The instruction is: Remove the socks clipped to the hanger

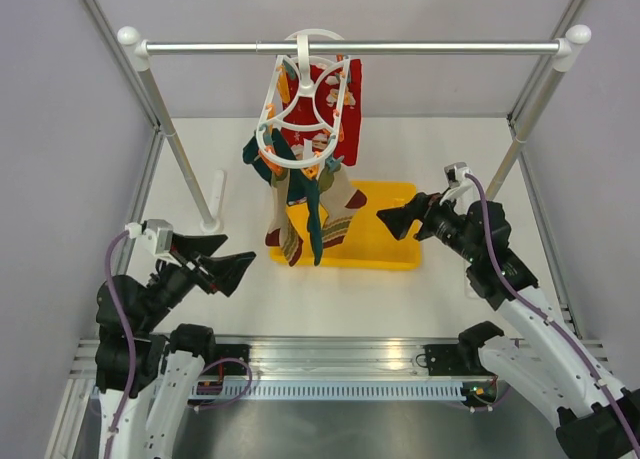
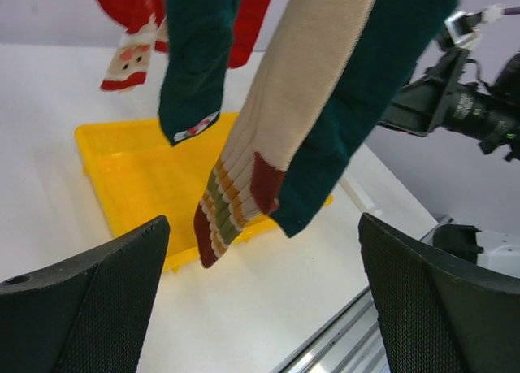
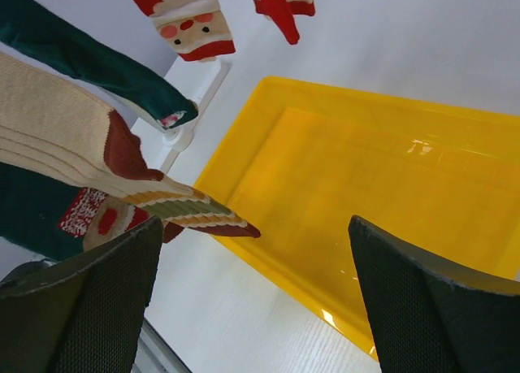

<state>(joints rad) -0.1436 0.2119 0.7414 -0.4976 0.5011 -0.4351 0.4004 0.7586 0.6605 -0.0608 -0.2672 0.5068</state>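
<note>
The white oval hanger hangs by its hook from the metal rail. Several socks hang from its orange and teal pegs: red festive ones at the back, dark teal and beige striped ones in front. In the left wrist view a beige striped sock and teal socks dangle above a yellow tray. The right wrist view shows the beige striped sock. My left gripper is open and empty, left of the socks. My right gripper is open and empty, right of them.
A yellow tray lies on the white table under and right of the socks; it also shows in the left wrist view and the right wrist view. The metal rail spans the back on two slanted legs.
</note>
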